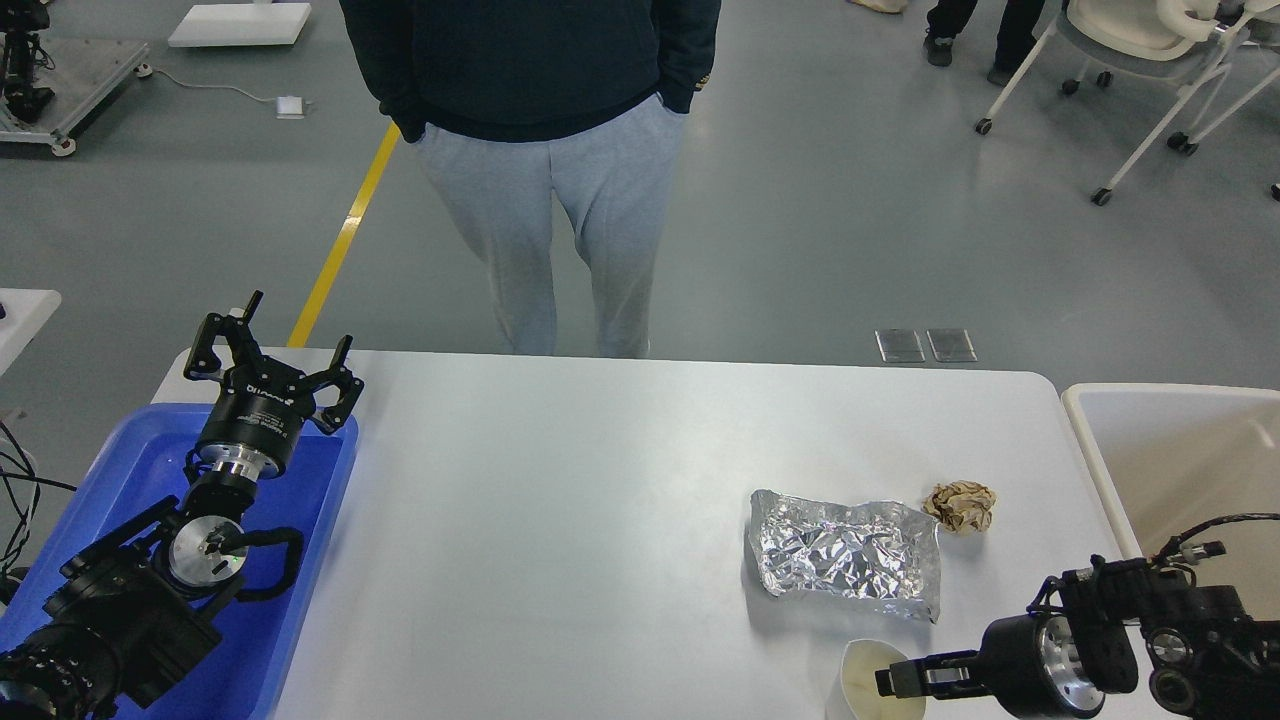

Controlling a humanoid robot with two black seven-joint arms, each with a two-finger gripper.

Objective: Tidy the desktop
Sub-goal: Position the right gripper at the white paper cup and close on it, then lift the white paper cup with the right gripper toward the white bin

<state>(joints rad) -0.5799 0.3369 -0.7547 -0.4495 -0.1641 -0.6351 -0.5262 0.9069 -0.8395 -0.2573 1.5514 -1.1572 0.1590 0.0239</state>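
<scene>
We take the crumpled sheet of foil as our landmark. It lies flat on the white worktop, which fills the middle of the view, and the litter to be cleared is gathered around it. Just beyond its far right corner sits a ball of brown paper, apart from the foil. At its near edge stands a white paper cup, upright and open-mouthed.

Our right hand reaches in from the right of the foil and sits at the cup's rim; we judge it is there to take the cup, but whether its fingers have closed we cannot tell. Right of the foil, off the worktop's end, a cream bin waits, likely for the rubbish.

Far to the left of the foil our left hand hangs over a blue tray, fingers spread wide and holding nothing, parked out of the way.

Small white lettering marks the left wrist, too fine to read. We see no other writing.
</scene>
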